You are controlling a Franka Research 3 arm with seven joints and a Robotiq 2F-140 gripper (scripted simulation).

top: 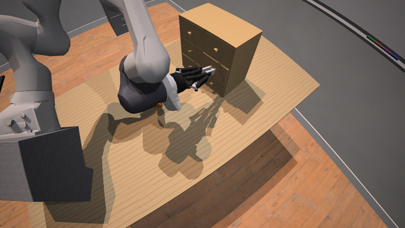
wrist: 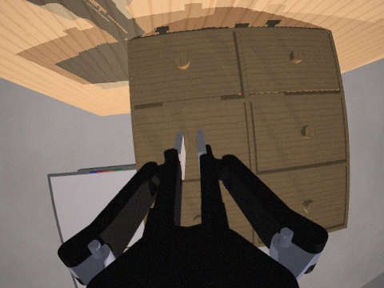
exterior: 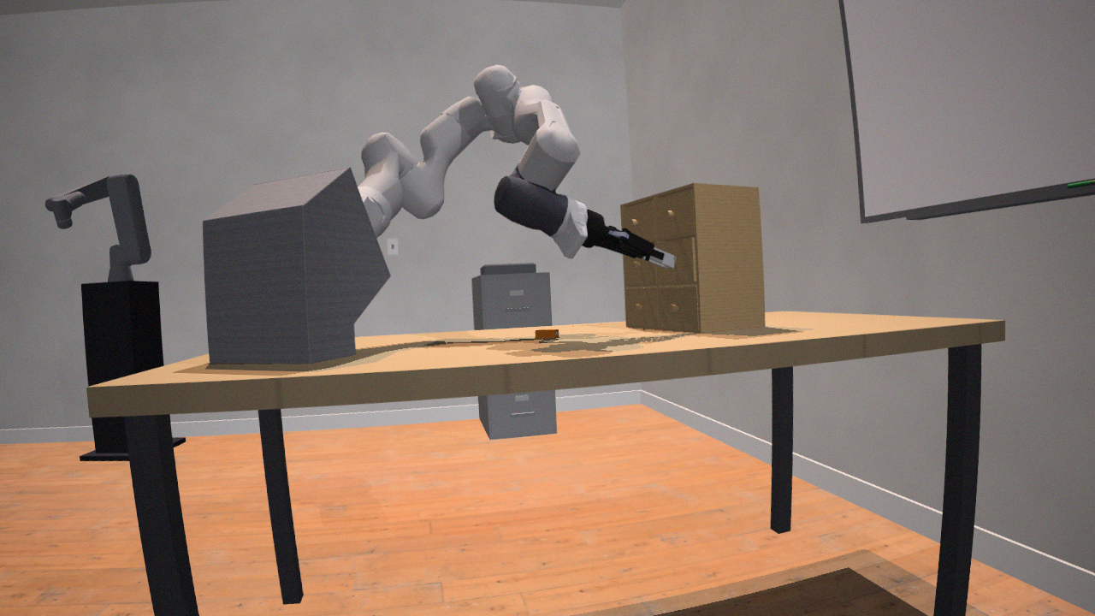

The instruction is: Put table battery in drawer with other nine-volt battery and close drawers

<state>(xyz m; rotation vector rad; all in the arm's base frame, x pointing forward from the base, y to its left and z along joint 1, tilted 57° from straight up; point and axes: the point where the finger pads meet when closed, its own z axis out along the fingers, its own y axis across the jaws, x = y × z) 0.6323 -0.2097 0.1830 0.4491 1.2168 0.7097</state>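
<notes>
And here I was at the chest (top: 221, 24) (exterior: 729, 260) (wrist: 248, 120), my arm (top: 145, 48) (exterior: 547, 156) arched high over the table (top: 127, 170) (exterior: 429, 377) (wrist: 360, 36) and bent down at the wrist! My gripper (top: 210, 69) (exterior: 667, 260) (wrist: 190, 141) reached forward on a downward slant, its fingertips right at the middle-row drawer (top: 221, 74) (exterior: 683, 277) (wrist: 226, 136) in the column nearer the outside camera.

The two fingers stood nearly closed, side by side with just a narrow gap, and what a spot they had: round that drawer's small knob (top: 213, 68), pinched between them! From my wrist the knob was mostly hidden by the fingers.

That drawer stood slightly proud of the front, a pale strip of its top edge catching the light in the top view. The other drawers looked in or very nearly so, their round knobs untouched. The chest was upright on the table.

And the nine-volt battery (top: 158, 105) (exterior: 547, 334)? Out on the table, an orange block well apart from the chest, beneath my forearm's wrist end; from above, my dark wrist housing (top: 141, 95) (exterior: 530, 204) covered most of it. I could not see inside any drawer.
</notes>
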